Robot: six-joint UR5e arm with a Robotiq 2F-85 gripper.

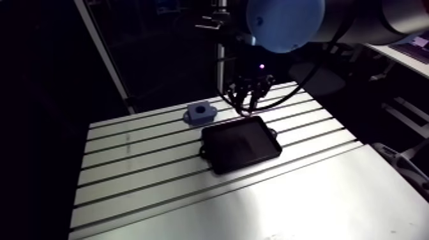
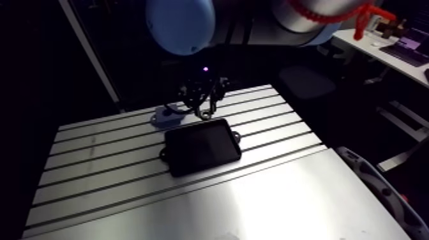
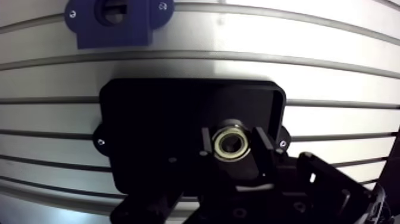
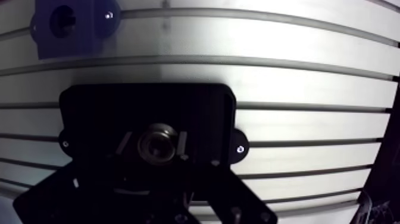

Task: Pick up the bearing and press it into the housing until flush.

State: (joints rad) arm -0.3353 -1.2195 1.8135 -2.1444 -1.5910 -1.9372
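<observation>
Bearing (image 3: pixel 232 144): pinched between the gripper (image 3: pixel 233 142) fingers (image 3: pixel 262 146), over the floor of the black tray (image 3: pixel 155 113); resting or lifted, cannot tell. Round, pale metallic ring, dark bore facing up. Blue housing (image 3: pixel 116 21) on the slotted table (image 3: pixel 333 65), just beyond the tray at eleven o'clock, dark round bore on top.

blue housing (image 3: pixel 113 36), black tray (image 3: pixel 155 113), silver bearing (image 3: pixel 232 144)
</observation>
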